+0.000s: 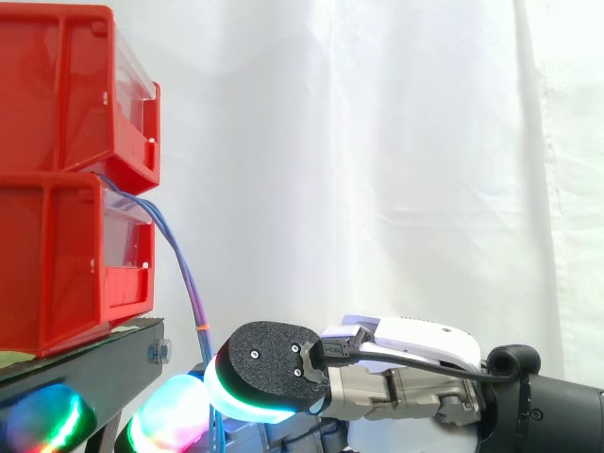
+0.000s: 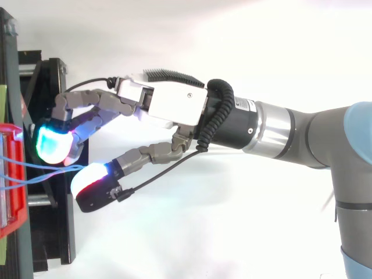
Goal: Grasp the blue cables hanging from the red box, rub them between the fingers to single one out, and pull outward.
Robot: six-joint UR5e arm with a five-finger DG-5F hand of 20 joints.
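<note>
Just off the front edge of the black stand point(image 1: 94, 363) hang the blue cables point(image 1: 189, 283): a thin bundle of at least two strands, and I can't split the count finer than that. They come out at the seam where the upper red bin point(image 1: 57, 94) sits on the lower red bin point(image 1: 57, 264). That's two bins in all, stacked at the stand's front edge.

From the seam the cables bow outward, away from the bin fronts, then turn down. Their long run is close to vertical, leaning a little away from the stand as it drops. One small orange mark point(image 1: 201, 327) sits on them, about level with the stand's top. From above, the strands leave the bin spread apart and draw together towards a single spot out in front.

That spot is right where the one hand point(image 2: 168, 104) is. The fingers point(image 2: 52, 142) are curled in, one pad glowing cyan, and the thumb point(image 2: 90, 183) sits opposite with a white-and-red glow. The cables run into the thin slot between those pads, so it looks like a pinch on the bundle. From the side, the strands slip behind the thumb pad a little below the orange mark.

One arm point(image 2: 290, 128) reaches in level, with the hand pointing at the bins. Behind it all hangs the white curtain point(image 1: 377, 142).
</note>
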